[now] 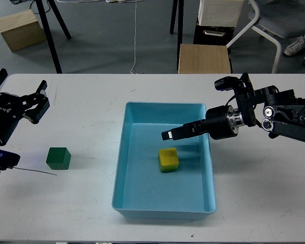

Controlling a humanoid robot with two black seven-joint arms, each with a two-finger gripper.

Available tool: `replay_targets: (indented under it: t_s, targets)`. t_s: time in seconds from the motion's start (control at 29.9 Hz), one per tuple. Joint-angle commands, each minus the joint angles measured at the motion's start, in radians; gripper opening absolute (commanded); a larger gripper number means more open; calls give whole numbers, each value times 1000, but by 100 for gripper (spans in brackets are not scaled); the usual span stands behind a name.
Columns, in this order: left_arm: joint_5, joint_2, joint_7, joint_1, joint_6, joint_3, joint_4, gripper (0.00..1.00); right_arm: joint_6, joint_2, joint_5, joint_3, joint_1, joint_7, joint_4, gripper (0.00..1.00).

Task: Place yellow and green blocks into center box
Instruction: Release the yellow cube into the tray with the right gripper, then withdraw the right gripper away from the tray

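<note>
Readable text: none.
Faint white lettering on the black left arm housing (1, 116) is too small to read; nothing else carries markings.

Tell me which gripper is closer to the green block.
Left. The left gripper sits up and to the left of the green block on the table; the right gripper hangs over the blue tray, well beyond it.

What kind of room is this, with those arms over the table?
Probably a lab or workshop: a white table with a blue tray and toy blocks, grey floor, tripod legs and an office chair behind.
</note>
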Motion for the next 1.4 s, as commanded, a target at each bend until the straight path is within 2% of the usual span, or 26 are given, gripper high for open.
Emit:
replay_targets:
  t_s: [0.0,0.07,0.23,0.47,0.67,0.84,1.1,1.2,1.37]
  targets:
    - [0,0,0,-1,0,0,1,100,7,38,1,1,18,0,-44,77]
    - [0,0,0,-1,0,-1,0,100,7,43,13,1,28,0,-55,79]
    - [0,2,0,-1,0,-1,1,100,13,24,61,4,57,0,-54,95]
    - [0,5,0,-1,0,-3,-1,100,-1,-112,158,43,104,0,-45,98]
    - [0,12,0,-1,0,-3,-1,100,-7,-282,179,153,93,0,-43,98]
    - [0,12,1,-1,0,-3,-1,100,-120,-469,179,158,79,0,24,98]
    - [0,11,1,-1,0,-1,-1,100,-154,-785,181,158,-14,0,158,99]
    - [1,11,1,-1,0,-1,1,100,-208,-847,179,150,-111,0,196,99]
    - [2,11,1,1,0,-1,1,100,-329,-862,179,148,-255,0,222,99]
